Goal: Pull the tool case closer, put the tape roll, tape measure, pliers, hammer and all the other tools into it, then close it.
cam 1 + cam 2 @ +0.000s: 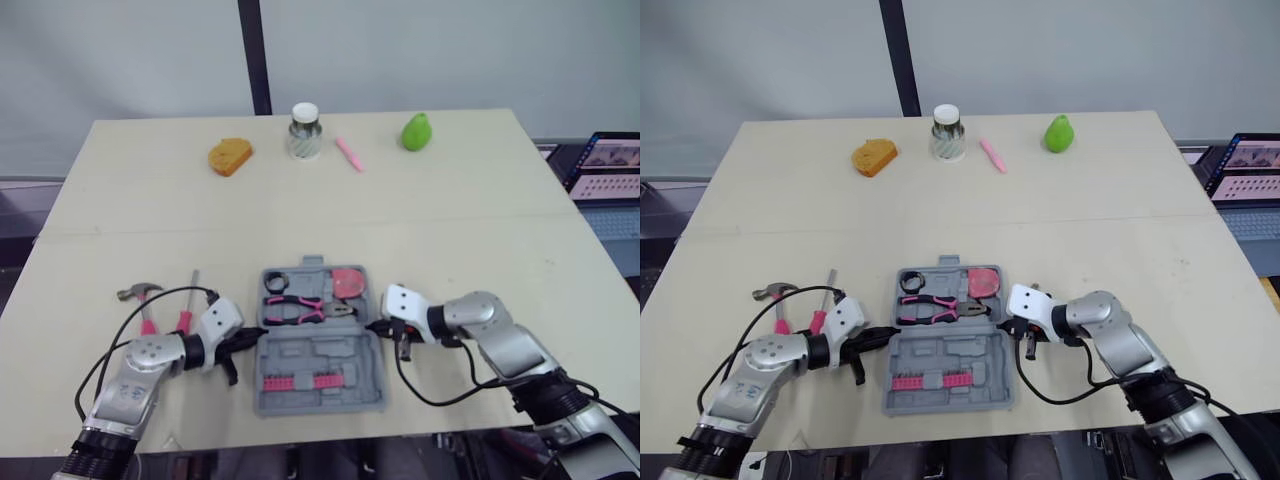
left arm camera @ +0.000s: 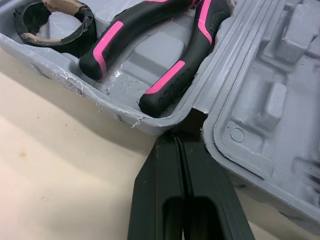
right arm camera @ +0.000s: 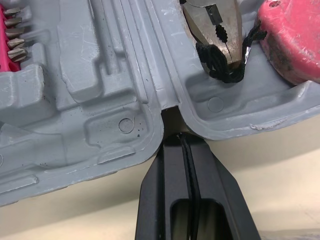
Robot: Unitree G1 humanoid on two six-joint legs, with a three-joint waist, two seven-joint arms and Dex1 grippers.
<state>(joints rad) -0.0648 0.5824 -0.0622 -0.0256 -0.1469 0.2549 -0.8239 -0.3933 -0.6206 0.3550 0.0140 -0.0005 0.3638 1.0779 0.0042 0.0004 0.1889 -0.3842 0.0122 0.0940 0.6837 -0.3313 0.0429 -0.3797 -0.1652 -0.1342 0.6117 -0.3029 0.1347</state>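
The grey tool case lies open near the table's front edge. Its far half holds the black tape roll, the pink-handled pliers and the red tape measure; the near half carries a pink strip of bits. A hammer and a red-handled screwdriver lie on the table left of the case. My left gripper is shut, its tip in the hinge notch on the case's left side. My right gripper is shut too, its tip at the right hinge notch.
Along the table's far side stand an orange sponge-like block, a white-capped jar, a pink pen and a green pear. A laptop sits beyond the right table edge.
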